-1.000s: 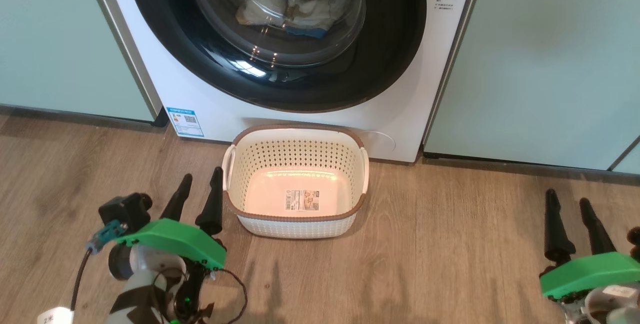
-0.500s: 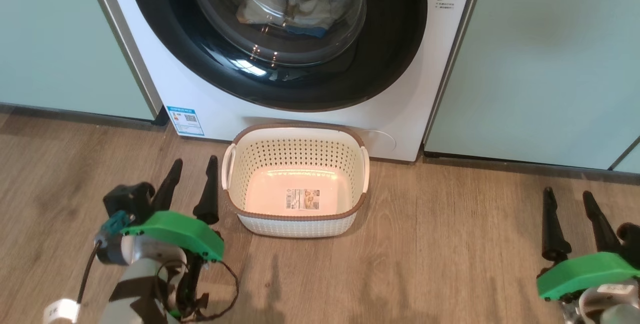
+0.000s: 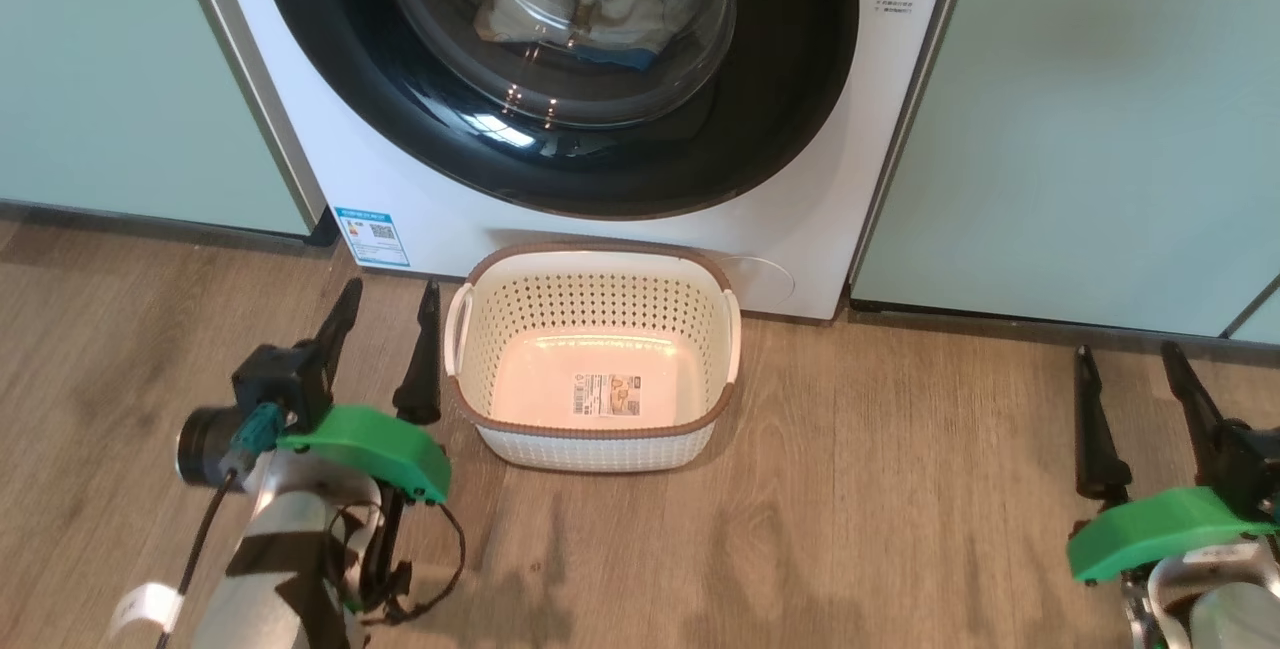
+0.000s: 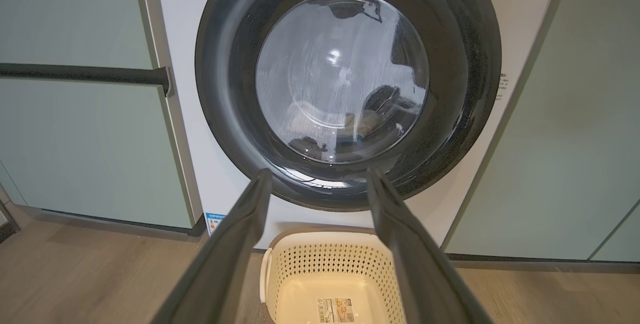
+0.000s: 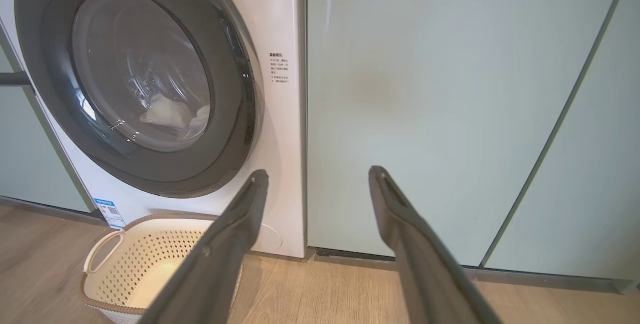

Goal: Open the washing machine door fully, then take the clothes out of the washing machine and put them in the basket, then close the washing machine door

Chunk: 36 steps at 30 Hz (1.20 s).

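Observation:
The white washing machine (image 3: 880, 129) stands ahead with its round black door (image 3: 780, 99) shut. Pale clothes (image 3: 590, 14) with a blue patch lie behind the glass window, also visible as clothes (image 5: 172, 114) in the right wrist view. An empty cream basket (image 3: 595, 449) sits on the floor right before the machine. My left gripper (image 3: 390, 299) is open, just left of the basket, fingers aimed at the door (image 4: 460, 114). My right gripper (image 3: 1125, 359) is open over the floor at the far right, facing the cabinets.
Pale green cabinets (image 3: 1080, 119) flank the machine on both sides, with a dark bar handle (image 4: 85, 74) on the left one. A blue sticker (image 3: 372, 237) marks the machine's lower left corner. Wooden floor (image 3: 880, 489) stretches between basket and right gripper.
Both grippers have moved forward, towards the machine and cabinets, the left one rising and tilting up. Jaws stayed open. The head camera has shifted slightly.

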### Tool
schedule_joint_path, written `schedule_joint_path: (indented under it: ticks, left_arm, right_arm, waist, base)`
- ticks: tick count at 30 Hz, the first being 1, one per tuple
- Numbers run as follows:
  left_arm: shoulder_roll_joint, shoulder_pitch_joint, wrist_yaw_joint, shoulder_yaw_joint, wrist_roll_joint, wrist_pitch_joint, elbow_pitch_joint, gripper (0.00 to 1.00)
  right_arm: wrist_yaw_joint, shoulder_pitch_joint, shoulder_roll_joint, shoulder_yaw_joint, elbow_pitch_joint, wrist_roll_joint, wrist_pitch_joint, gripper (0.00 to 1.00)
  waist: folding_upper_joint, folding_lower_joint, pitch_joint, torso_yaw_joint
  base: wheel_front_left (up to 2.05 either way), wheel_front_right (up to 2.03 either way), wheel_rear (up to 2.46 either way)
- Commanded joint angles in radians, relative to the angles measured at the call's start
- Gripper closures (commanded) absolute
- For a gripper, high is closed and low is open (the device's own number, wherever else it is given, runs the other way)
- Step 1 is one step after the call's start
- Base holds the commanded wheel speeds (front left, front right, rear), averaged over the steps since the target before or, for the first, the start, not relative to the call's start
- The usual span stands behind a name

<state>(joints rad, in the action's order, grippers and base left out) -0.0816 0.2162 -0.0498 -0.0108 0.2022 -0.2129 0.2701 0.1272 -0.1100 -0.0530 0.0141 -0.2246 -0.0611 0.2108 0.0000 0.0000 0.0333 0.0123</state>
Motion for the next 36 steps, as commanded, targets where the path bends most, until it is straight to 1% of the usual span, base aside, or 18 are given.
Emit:
schedule_joint_path:
  ticks: [1, 4, 13, 22, 36]
  left_arm:
    - [-0.027, 0.07, 0.007, 0.023, -0.045, -0.017, -0.039, 0.0]
    - [-0.028, 0.076, 0.008, 0.026, -0.08, -0.026, -0.035, 0.0]
    - [-0.029, 0.091, 0.008, 0.036, -0.168, -0.049, -0.021, 0.0]
    - [-0.02, 0.093, 0.005, 0.056, -0.164, -0.049, 0.009, 0.0]
    - [-0.014, 0.094, -0.003, 0.069, -0.168, -0.049, 0.022, 0.0]
  right_arm:
    - [0.003, -0.058, -0.004, -0.018, 0.039, 0.045, 0.019, 0.0]
    - [0.003, -0.061, -0.002, -0.01, 0.042, 0.075, 0.028, 0.0]
    - [0.003, -0.067, 0.002, 0.022, 0.043, 0.115, 0.051, 0.0]
    - [0.003, -0.058, 0.003, 0.052, 0.026, 0.05, 0.051, 0.0]
    - [0.003, -0.06, 0.003, 0.042, 0.011, 0.02, 0.051, 0.0]
  waist:
    - [0.0, 0.0, 0.0, 0.0]
    - [0.0, 0.0, -0.002, -0.002]
    - [0.0, 0.0, -0.004, -0.003]
    - [0.0, 0.0, -0.007, -0.001]
    - [0.0, 0.0, -0.003, 0.0]
  base:
    - [0.0, 0.0, 0.0]
    - [0.0, 0.0, 0.0]
    - [0.0, 0.0, 0.0]
    - [0.0, 0.0, 0.0]
    - [0.0, 0.0, 0.0]
